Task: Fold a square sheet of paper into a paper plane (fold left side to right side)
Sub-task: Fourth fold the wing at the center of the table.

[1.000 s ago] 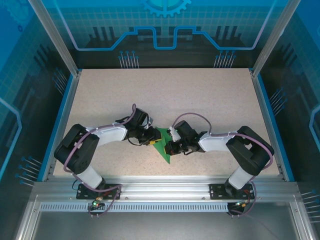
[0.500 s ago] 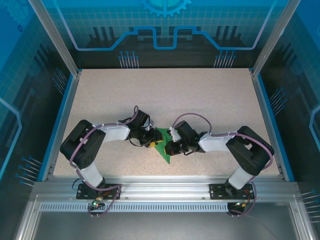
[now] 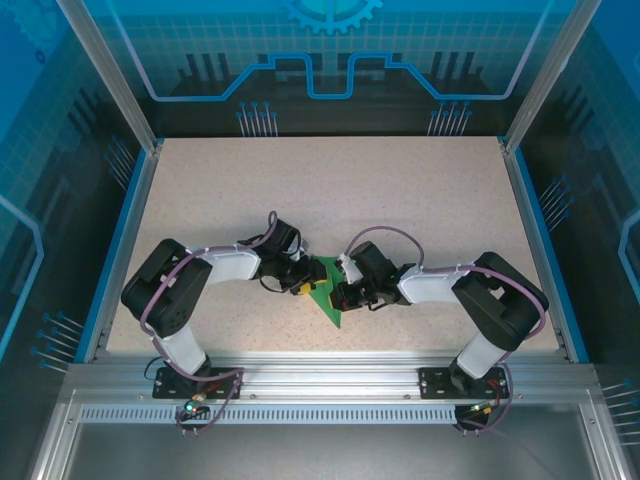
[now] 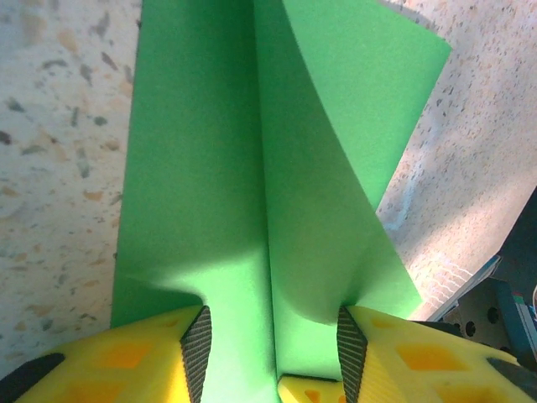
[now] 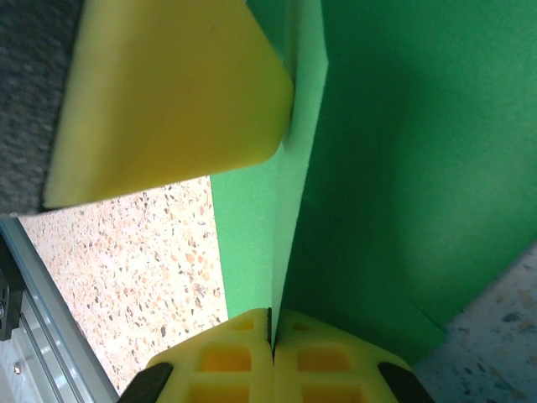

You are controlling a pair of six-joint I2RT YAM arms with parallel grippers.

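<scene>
The top camera hangs high above and behind the arm bases, looking down and forward over the whole table (image 3: pixel 420 190). Each wrist camera sits very close to the green paper (image 3: pixel 326 296). The left one looks along its middle crease, the right one along a raised fold from the opposite side. All three views share that paper, toward the middle of the table's front edge.

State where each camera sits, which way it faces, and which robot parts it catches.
Top external: above and behind the bases, looking down at the table; the left arm and right arm meet at the green paper.
Left wrist: looks along the open left gripper over the paper's crease.
Right wrist: looks along the right gripper, shut on the paper's fold; another yellow finger above.
Shared: all three show the green paper.
</scene>
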